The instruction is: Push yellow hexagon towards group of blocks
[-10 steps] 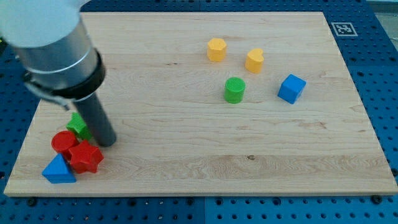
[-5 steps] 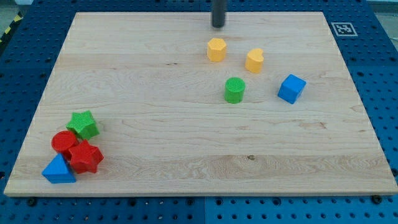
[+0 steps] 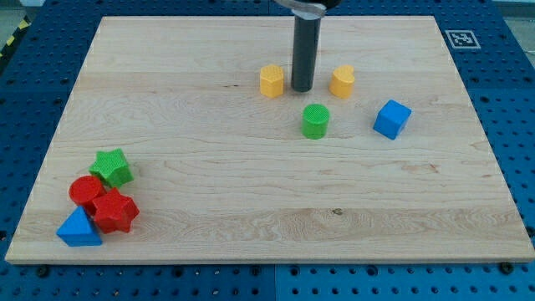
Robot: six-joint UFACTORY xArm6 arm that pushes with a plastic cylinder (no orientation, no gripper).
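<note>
The yellow hexagon [image 3: 271, 81] lies on the wooden board [image 3: 267, 192], above its middle. My tip [image 3: 302, 88] stands just to the hexagon's right, close beside it, between it and a yellow heart-like block [image 3: 341, 81]. The group of blocks sits at the board's lower left: a green star [image 3: 112, 167], a red cylinder [image 3: 84, 191], a red star [image 3: 115, 210] and a blue triangle [image 3: 78, 228]. The hexagon is far from that group.
A green cylinder [image 3: 315, 120] stands just below my tip. A blue cube [image 3: 392, 119] lies to the right of it. An ArUco marker [image 3: 461, 38] is at the board's upper right corner. Blue perforated table surrounds the board.
My tip moved down from the board's top edge to the hexagon's right side. The yellow hexagon slid left and slightly down. The other blocks have not moved.
</note>
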